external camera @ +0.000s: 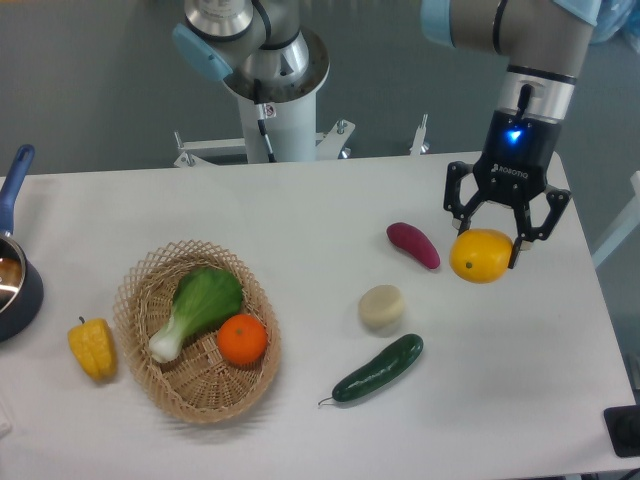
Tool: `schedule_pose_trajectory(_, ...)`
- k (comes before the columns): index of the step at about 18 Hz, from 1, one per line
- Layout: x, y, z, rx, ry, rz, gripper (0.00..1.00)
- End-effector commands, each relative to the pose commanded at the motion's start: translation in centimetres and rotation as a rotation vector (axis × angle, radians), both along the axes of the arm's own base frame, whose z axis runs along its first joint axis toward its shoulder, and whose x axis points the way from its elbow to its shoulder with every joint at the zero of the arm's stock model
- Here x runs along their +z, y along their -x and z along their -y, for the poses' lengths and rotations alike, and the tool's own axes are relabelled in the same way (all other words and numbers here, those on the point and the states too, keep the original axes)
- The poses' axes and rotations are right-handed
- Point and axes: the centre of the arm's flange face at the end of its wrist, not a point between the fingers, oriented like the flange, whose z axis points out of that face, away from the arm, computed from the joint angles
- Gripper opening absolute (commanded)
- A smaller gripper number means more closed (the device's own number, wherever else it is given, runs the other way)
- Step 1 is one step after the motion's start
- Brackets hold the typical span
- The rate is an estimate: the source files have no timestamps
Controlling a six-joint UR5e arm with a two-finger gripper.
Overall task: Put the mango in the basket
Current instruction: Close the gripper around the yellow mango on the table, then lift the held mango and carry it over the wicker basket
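The mango (pixel 481 256), a glossy yellow-orange oval fruit, is held in my gripper above the white table at the right. My gripper (pixel 488 246) hangs at a slant over it with its jaws spread wide. One finger stands on each side of the mango's upper part. The basket (pixel 135 300), round, shallow and woven of tan wicker, sits at the front left, far from the gripper. It holds a green leafy vegetable (pixel 200 305) and a small orange (pixel 242 339).
A purple sweet potato (pixel 413 245) lies just left of the mango. A pale round item (pixel 381 307) and a cucumber (pixel 379 368) lie between the mango and the basket. A yellow bell pepper (pixel 92 347) and a blue-handled pot (pixel 14 262) are at the left edge.
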Motion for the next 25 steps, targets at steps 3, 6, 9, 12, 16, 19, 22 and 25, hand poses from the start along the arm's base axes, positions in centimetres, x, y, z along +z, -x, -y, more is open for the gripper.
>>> schedule_pose_trajectory(3, -0.4, -0.1, 0.1, -0.001, 0.002, 0.005, 0.41)
schedule_pose_trajectory(6, -0.1, 0.0, 0.0, 0.003, 0.0, 0.005, 0.41)
schedule_pose_trajectory(9, 0.0, 0.0, 0.0, 0.004, -0.001, 0.004, 0.41)
schedule_pose_trajectory(12, 0.2, 0.1, 0.1, 0.006, -0.001, 0.001, 0.41)
schedule_pose_trajectory(16, 0.4, 0.1, 0.0, 0.005, -0.002, -0.005, 0.41)
schedule_pose_trajectory(19, 0.7, 0.3, -0.1, 0.009, -0.002, -0.007, 0.41)
schedule_pose_trajectory(22, 0.0, 0.6, -0.5, 0.004, 0.002, 0.005, 0.41)
schedule_pose_trajectory(25, -0.8, -1.5, -3.1, 0.011, 0.006, 0.074, 0.41)
